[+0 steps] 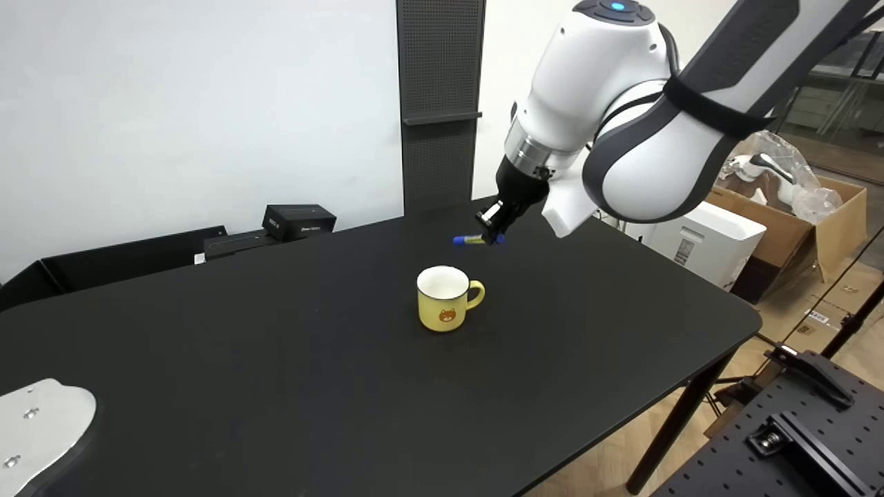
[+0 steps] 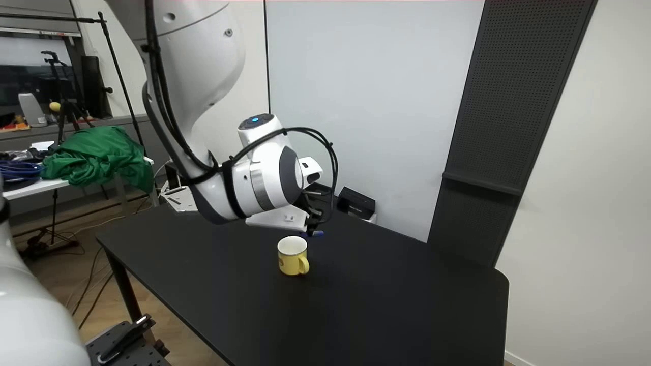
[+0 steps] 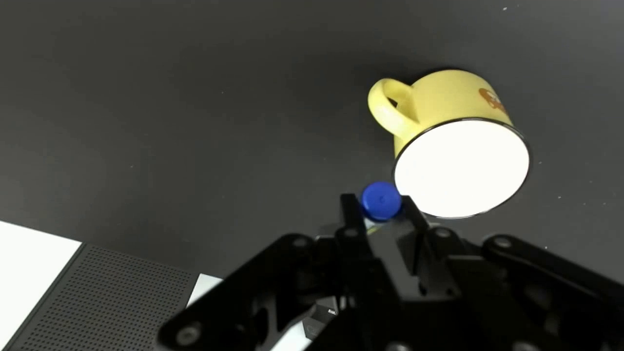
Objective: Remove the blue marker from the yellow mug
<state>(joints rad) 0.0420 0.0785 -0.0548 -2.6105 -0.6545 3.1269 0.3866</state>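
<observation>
While the yellow mug stands upright on the black table, the gripper pinches the blue marker between 2 fingers outside the mug; the marker's long axis looks nearly level, 1 round blue end facing the viewer in wrist view.

Blue marker partly hidden behind the pincer in an exterior view
</observation>
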